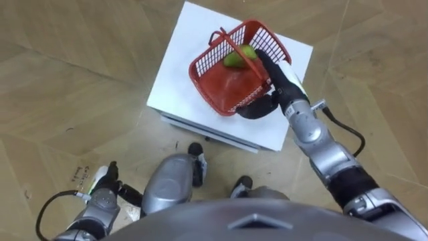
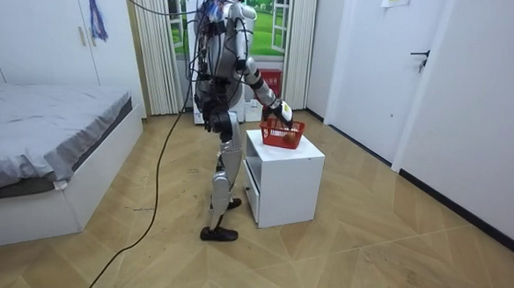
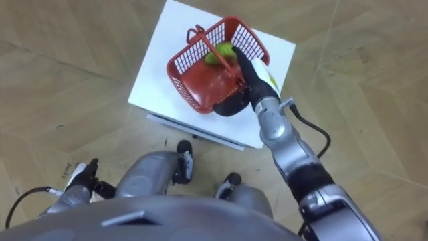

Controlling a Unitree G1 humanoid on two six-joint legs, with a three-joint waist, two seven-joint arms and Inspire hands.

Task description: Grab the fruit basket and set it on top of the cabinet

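the right hand (image 1: 271, 90) is open at the right wall of the red plastic mesh fruit basket (image 1: 231, 84), fingers at its rim. the basket is sitting on the white square bench (image 1: 177, 80), holding a green fruit (image 1: 239, 57). the hand is not holding the basket. the left hand (image 1: 101, 191) is hanging low.

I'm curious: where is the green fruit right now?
In the eye views the green fruit lies at the far end of the red basket on the white cabinet, beside the open right hand at the basket's wall.
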